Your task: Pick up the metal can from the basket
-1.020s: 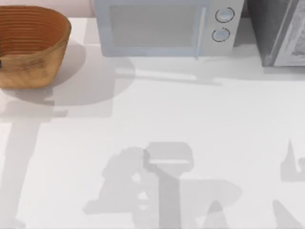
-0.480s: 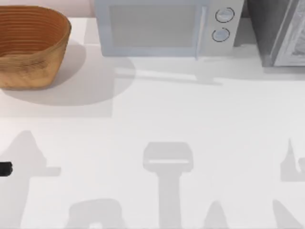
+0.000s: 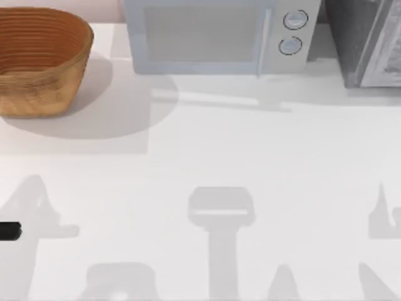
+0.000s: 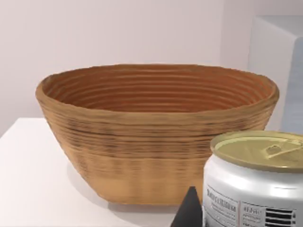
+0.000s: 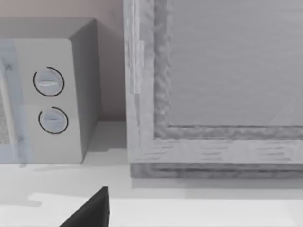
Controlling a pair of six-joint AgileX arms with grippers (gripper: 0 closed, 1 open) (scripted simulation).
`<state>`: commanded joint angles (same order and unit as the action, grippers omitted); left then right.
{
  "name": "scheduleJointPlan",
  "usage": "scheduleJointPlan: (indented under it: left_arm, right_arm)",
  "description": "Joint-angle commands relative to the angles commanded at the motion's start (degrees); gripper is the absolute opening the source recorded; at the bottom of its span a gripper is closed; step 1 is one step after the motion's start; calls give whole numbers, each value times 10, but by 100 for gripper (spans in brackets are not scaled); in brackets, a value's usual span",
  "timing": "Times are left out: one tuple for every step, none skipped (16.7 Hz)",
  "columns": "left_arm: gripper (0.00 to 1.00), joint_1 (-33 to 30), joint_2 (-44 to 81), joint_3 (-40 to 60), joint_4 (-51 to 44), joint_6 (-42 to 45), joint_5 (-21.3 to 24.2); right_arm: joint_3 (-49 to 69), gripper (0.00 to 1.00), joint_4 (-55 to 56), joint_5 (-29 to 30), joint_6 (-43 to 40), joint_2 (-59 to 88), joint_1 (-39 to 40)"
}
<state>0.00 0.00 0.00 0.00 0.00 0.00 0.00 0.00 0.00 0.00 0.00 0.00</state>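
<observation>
The basket (image 3: 37, 59), orange-brown wicker with ribbed coils, stands at the table's back left; in the left wrist view the basket (image 4: 156, 132) is upright with no object visible inside. The metal can (image 4: 255, 184), white-sided with a dull gold top, hangs close to the camera in front of the basket and outside it. My left gripper (image 3: 9, 231) is at the table's left edge, well in front of the basket. It is shut on the can, with one dark fingertip (image 4: 190, 213) against the can's side. My right gripper (image 5: 90, 215) is parked near the front right.
A pale microwave (image 3: 216, 34) with two round knobs stands at the back centre, also seen as the microwave (image 5: 47, 99) in the right wrist view. A grey box-like cabinet (image 3: 369, 41) fills the back right corner. Arm shadows lie across the white table (image 3: 250, 144).
My left gripper has moved from beside the basket toward the table's front left, carrying the can. The arm shadows shifted with it. The right arm has not moved.
</observation>
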Motion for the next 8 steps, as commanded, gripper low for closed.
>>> scheduleJointPlan:
  left_arm:
    - [0, 1, 3, 0, -1, 1, 0]
    - [0, 1, 3, 0, -1, 1, 0]
    - [0, 0, 7, 2, 1, 1, 2]
    - [0, -1, 16, 7, 6, 2, 6]
    - [0, -4, 32, 15, 15, 2, 14]
    - [0, -7, 53, 25, 26, 3, 25]
    - [0, -11, 78, 37, 40, 4, 38]
    - [0, -16, 109, 52, 57, 5, 54]
  right_arm:
    - [0, 100, 0, 0, 0, 0, 0]
    - [0, 100, 0, 0, 0, 0, 0]
    - [0, 100, 0, 0, 0, 0, 0]
    - [0, 100, 0, 0, 0, 0, 0]
    - [0, 100, 0, 0, 0, 0, 0]
    - [0, 100, 0, 0, 0, 0, 0]
    - [0, 100, 0, 0, 0, 0, 0]
    - [0, 100, 0, 0, 0, 0, 0]
